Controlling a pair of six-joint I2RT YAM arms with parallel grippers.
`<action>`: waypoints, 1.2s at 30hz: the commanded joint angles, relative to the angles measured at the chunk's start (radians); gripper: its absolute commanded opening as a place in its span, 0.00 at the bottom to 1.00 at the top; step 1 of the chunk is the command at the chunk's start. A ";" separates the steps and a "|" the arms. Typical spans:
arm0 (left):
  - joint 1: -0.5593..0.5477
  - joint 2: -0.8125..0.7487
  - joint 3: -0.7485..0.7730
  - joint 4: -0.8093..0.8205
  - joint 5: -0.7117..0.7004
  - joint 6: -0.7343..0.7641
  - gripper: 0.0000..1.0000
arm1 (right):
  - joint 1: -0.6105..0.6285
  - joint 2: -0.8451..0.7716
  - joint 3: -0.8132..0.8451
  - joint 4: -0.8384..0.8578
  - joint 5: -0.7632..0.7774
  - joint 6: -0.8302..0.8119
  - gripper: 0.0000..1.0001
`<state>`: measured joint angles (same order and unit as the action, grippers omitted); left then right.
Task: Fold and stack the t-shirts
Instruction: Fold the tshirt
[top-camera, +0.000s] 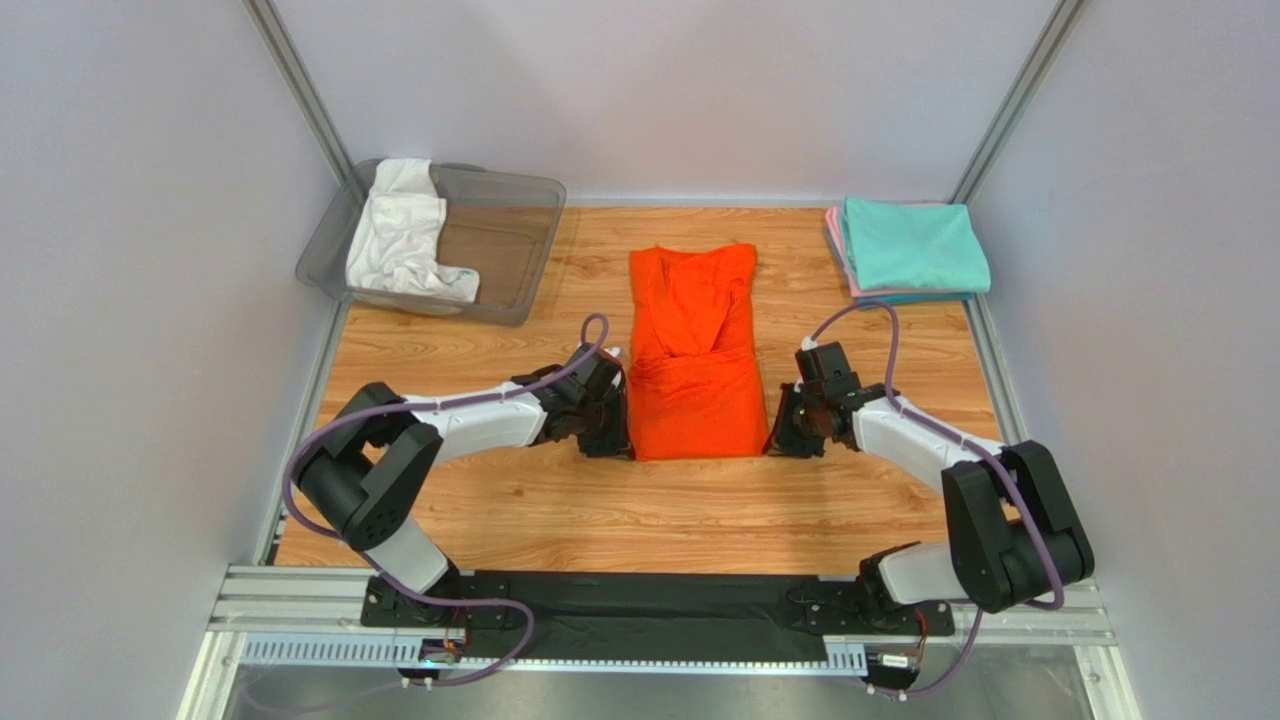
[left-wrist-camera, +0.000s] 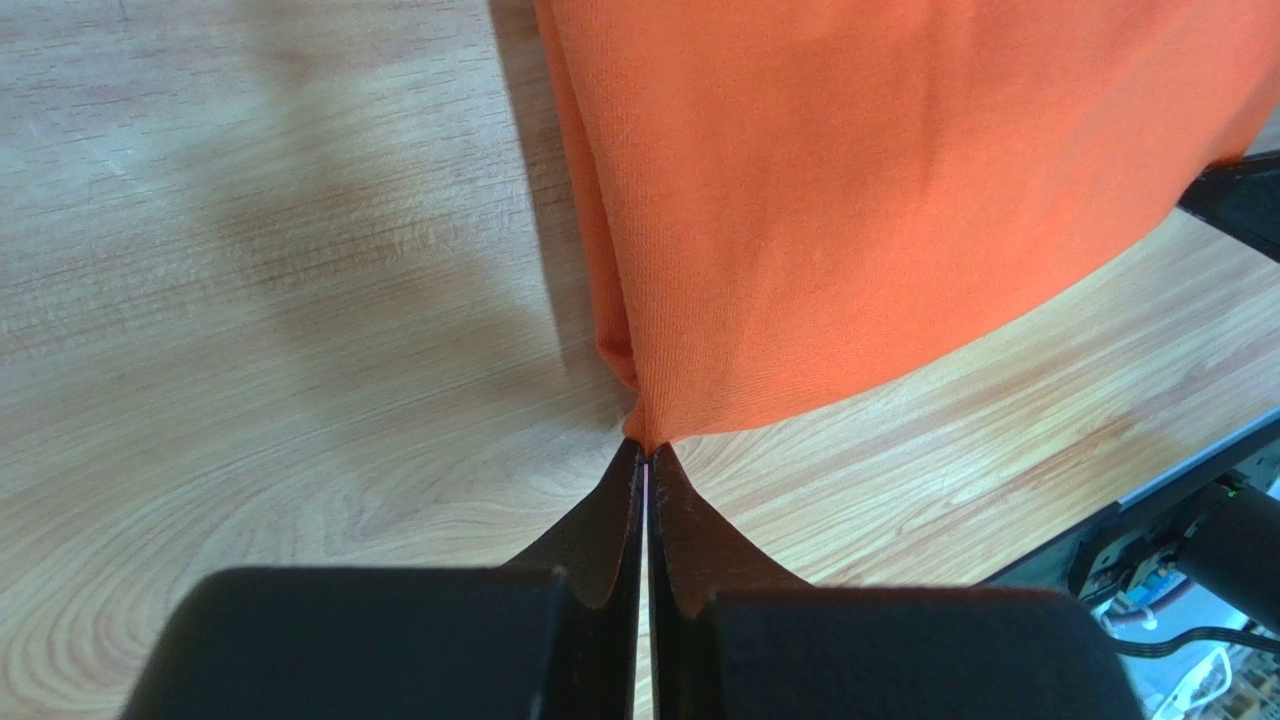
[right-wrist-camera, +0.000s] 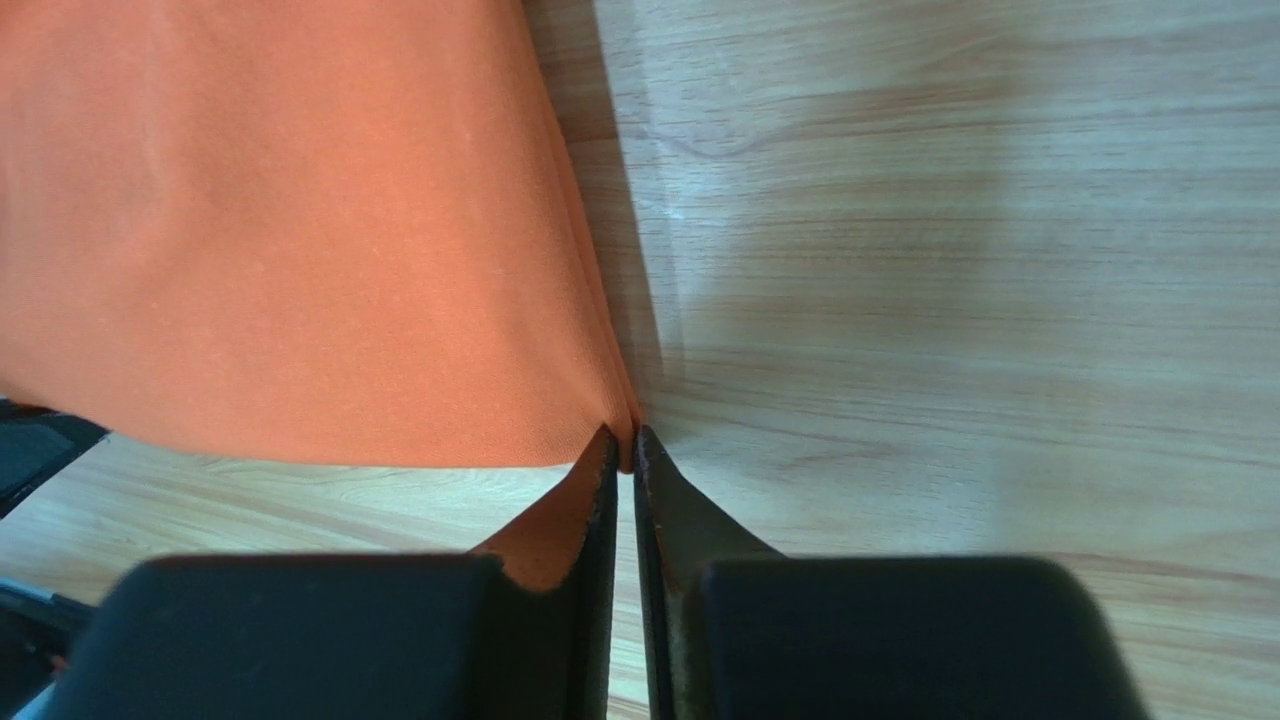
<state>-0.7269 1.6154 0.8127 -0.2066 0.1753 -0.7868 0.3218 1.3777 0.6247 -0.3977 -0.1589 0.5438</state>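
Observation:
The bright orange t-shirt (top-camera: 691, 353) lies in the middle of the wooden table (top-camera: 496, 503), folded into a long strip with its near end doubled over. My left gripper (top-camera: 613, 435) is shut on the near left corner of the orange t-shirt (left-wrist-camera: 902, 195). My right gripper (top-camera: 781, 435) is shut on its near right corner, and the cloth (right-wrist-camera: 286, 240) hangs a little above the wood. A white t-shirt (top-camera: 403, 233) lies crumpled in the bin. A folded teal t-shirt (top-camera: 914, 245) lies on a folded pink one (top-camera: 836, 248) at the back right.
The clear grey plastic bin (top-camera: 504, 248) stands at the back left corner. Grey walls and metal posts enclose the table on three sides. The black base rail (top-camera: 646, 600) runs along the near edge.

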 joint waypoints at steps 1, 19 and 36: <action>-0.008 -0.037 0.008 -0.020 -0.020 0.020 0.00 | -0.003 0.014 -0.003 0.060 -0.062 -0.024 0.06; -0.167 -0.469 -0.102 -0.237 -0.174 -0.037 0.00 | 0.014 -0.520 -0.089 -0.346 -0.356 0.001 0.00; -0.221 -0.842 0.009 -0.346 -0.092 -0.002 0.00 | 0.026 -0.729 0.201 -0.658 -0.685 0.031 0.00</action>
<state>-0.9440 0.7918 0.7647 -0.5480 0.0769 -0.8051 0.3435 0.6621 0.7792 -1.0168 -0.7700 0.5358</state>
